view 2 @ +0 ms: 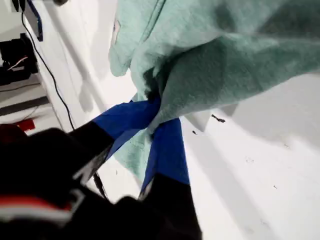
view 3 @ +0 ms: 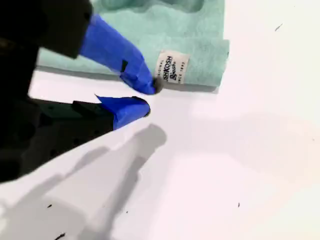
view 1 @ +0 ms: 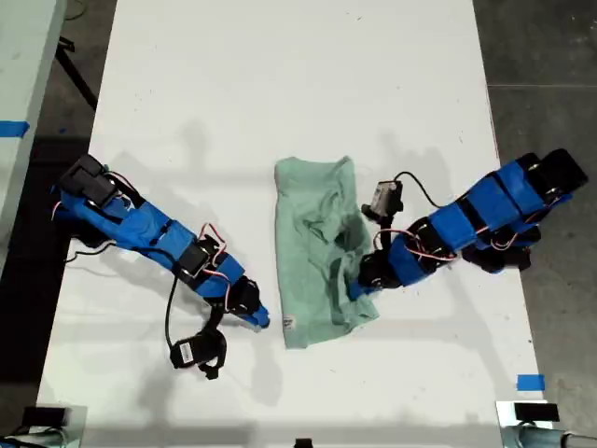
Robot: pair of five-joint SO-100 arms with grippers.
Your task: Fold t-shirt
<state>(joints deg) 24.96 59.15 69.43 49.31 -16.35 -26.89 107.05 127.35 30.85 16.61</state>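
The pale mint-green t-shirt (view 1: 317, 243) lies crumpled into a tall narrow bundle in the middle of the white table (view 1: 280, 75). My first gripper (view 1: 359, 280) comes in from the exterior view's right and is shut on a bunched fold of the t-shirt (view 2: 225, 50) at its lower edge on that side; the pinch (view 2: 155, 120) lifts the cloth a little. My second gripper (view 1: 263, 320) rests low on the table just off the exterior view's left of the shirt's near corner. Its tips (view 3: 150, 98) are slightly open with nothing between them, beside the t-shirt (view 3: 170, 30) and its white label (view 3: 171, 68).
Blue tape marks sit near the table's edge at the exterior view's lower right (view 1: 530, 382) and on a second surface at its left (view 1: 11, 128). Dark floor (view 1: 550, 75) borders the table at the exterior view's right. A cable (view 1: 173, 313) loops under the second arm.
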